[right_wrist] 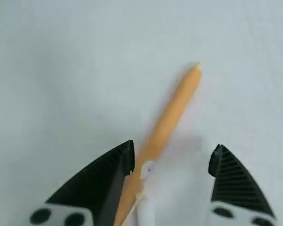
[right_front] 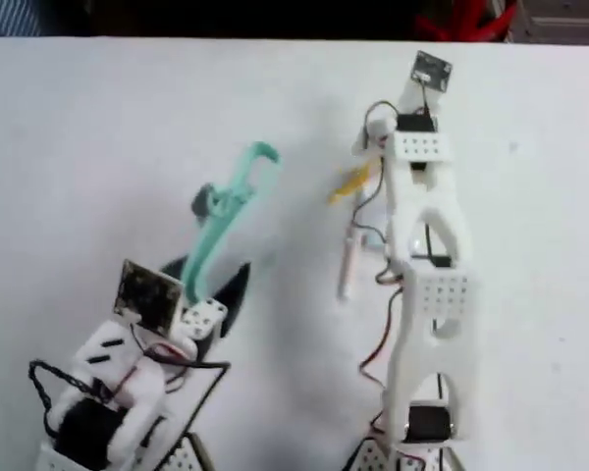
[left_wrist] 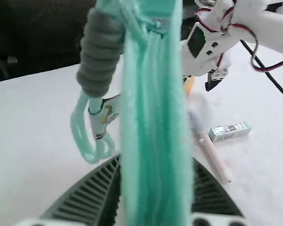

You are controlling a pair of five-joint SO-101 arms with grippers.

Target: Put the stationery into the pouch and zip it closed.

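My left gripper (right_front: 204, 285) is shut on the lower edge of a fuzzy teal pouch (right_front: 226, 201) and holds it upright off the table. In the left wrist view the pouch (left_wrist: 153, 117) stands between the fingers, with a grey fuzzy piece (left_wrist: 99, 52) and a teal loop (left_wrist: 85, 136) on one side. My right gripper (right_wrist: 173, 148) is open over an orange pen (right_wrist: 172, 110), which lies on the table between the fingers. The orange pen (right_front: 348, 184) lies beside the right arm's head. A pale pink pen (right_front: 346, 260) lies nearer the arm bases, and a small boxed eraser (left_wrist: 229, 132) lies by the pink pen (left_wrist: 212, 157).
The white table (right_front: 98, 147) is bare to the left and at the far side. The right arm (right_front: 427, 265) stretches along the right of the pens, with red and black wires beside it. A dark edge runs behind the table.
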